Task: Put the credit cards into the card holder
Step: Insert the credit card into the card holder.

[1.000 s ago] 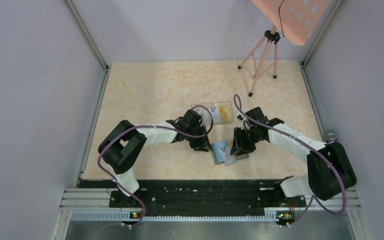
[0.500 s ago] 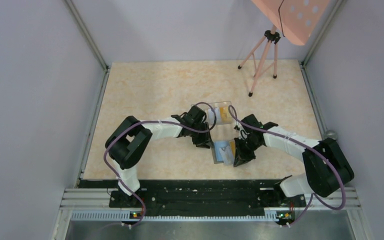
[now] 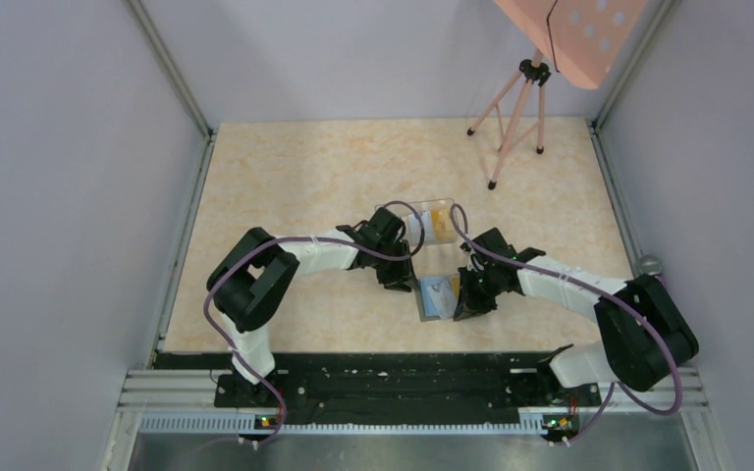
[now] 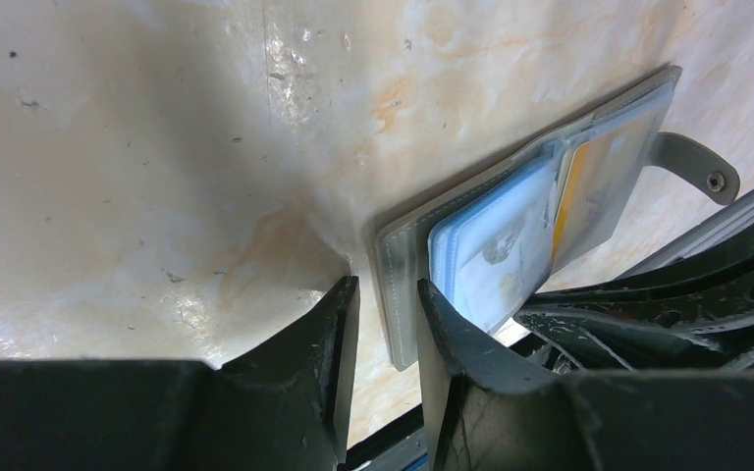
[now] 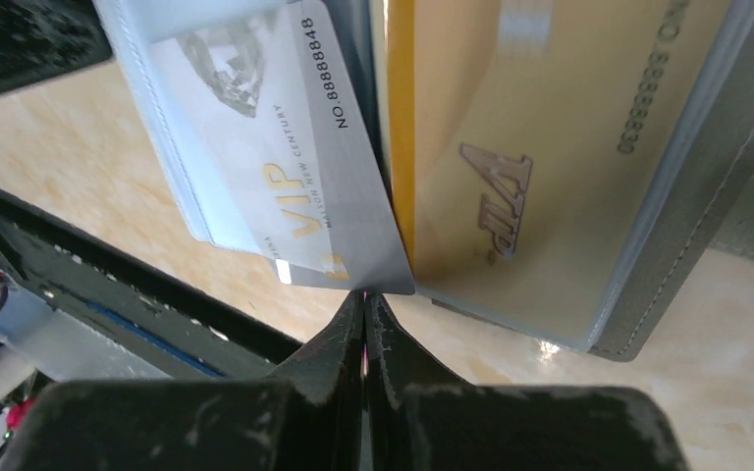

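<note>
The card holder lies open on the table, light blue inside, its snap tab at the far side. My left gripper stands open astride its grey edge, with a gap on the left finger's side. A silver VIP card sticks out of a blue slot, and a gold VIP card sits in the neighbouring sleeve. Shut on nothing, my right gripper has its tips against the silver card's lower corner. In the top view the left gripper and the right gripper flank the holder.
A clear plastic box with orange cards in it stands just behind the holder. A pink tripod stands at the back right. Walls close the table in on three sides, and the black base rail runs along the near edge.
The right gripper has shut and dropped slightly toward the holder's near edge. The left gripper stayed at the holder's left edge.
</note>
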